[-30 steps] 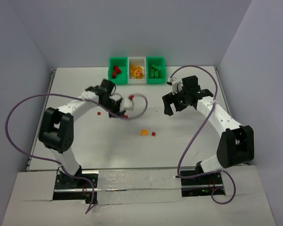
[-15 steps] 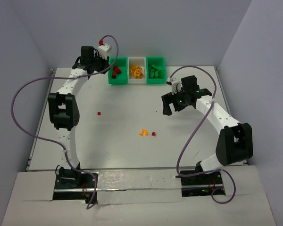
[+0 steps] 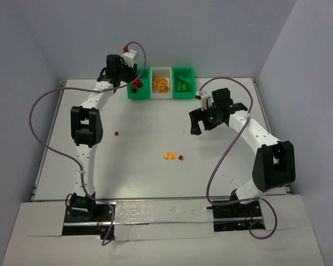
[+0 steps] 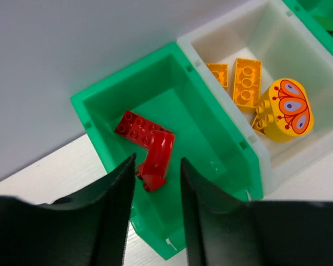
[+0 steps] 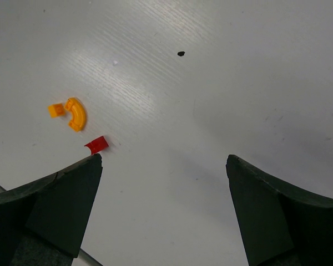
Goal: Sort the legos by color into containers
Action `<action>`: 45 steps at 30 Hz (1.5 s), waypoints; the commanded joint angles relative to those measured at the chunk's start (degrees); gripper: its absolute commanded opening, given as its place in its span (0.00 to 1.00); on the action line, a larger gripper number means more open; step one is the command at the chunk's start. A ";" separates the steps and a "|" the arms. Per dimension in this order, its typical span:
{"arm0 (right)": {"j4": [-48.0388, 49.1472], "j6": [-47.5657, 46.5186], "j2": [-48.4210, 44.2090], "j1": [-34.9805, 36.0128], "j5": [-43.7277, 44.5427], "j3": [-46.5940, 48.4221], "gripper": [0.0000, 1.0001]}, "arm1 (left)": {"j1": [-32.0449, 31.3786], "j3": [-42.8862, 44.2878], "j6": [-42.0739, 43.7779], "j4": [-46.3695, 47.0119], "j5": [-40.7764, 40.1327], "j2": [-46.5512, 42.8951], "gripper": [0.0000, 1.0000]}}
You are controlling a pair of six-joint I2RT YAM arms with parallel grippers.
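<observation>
Over the green bin (image 4: 208,138), left tool (image 4: 158,162).

Three joined square open-topped plastic bins stand in a row at the far edge of the bench (image 3: 133,172). The left bright green bin (image 3: 137,95) holds a flat studded red brick (image 4: 134,124) touching a curved red brick (image 4: 159,158). The white middle bin (image 3: 161,95) holds two orange studded bricks (image 4: 247,80) beside a round yellow piece (image 4: 286,108) printed with butterfly wings. The right bright green bin (image 3: 183,95) holds green bricks (image 3: 181,86). Loose on the bench lie an orange curved brick (image 5: 76,113) just beside a tiny orange cube (image 5: 55,110), a small red piece (image 5: 96,145) near them, and another small red brick (image 3: 116,133) well apart to the left.
</observation>
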 commanded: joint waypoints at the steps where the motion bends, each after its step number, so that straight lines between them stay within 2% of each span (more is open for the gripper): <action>1: 0.75 0.30 -0.19 1.70 1.80 2.70 1.00 | -0.94 3.54 0.60 4.30 -2.38 -0.26 0.56; 2: 0.65 0.30 -0.22 2.52 2.86 2.75 1.00 | -0.94 3.51 0.68 4.43 -2.75 -0.63 0.61; 6: 1.19 0.86 -0.73 7.14 5.94 2.02 1.00 | -0.94 3.57 1.63 4.72 -3.28 -2.29 0.68; 11: 3.09 3.72 -0.20 15.08 12.36 -0.49 0.93 | -0.87 1.39 0.63 1.71 -2.62 -8.64 0.70; 14: 3.81 4.97 1.91 18.51 15.67 -1.06 0.87 | -0.85 -7.66 0.11 0.98 -0.51 -19.09 0.72; 17: 2.59 5.22 4.72 20.73 15.96 0.47 0.81 | -0.67 -20.66 -0.05 1.06 0.61 -29.75 0.72; 18: 2.49 5.22 5.26 20.77 15.61 0.73 0.79 | -0.49 -20.82 -0.23 1.07 0.97 -32.33 0.72; 20: 2.50 5.14 6.57 22.76 14.65 0.56 0.77 | 0.20 -30.79 -1.45 1.15 2.10 -39.13 0.73; 26: 3.20 5.82 9.08 27.32 14.47 -0.27 0.76 | 2.02 -40.51 -3.53 -1.44 3.60 -49.08 0.73; 31: 2.87 6.54 11.12 29.37 15.04 0.36 0.75 | 2.23 -44.27 -4.00 -0.96 3.70 -51.94 0.73; 45: 2.40 7.49 16.75 30.67 17.86 1.44 0.68 | 2.31 -42.78 -4.97 -0.31 4.65 -49.64 0.74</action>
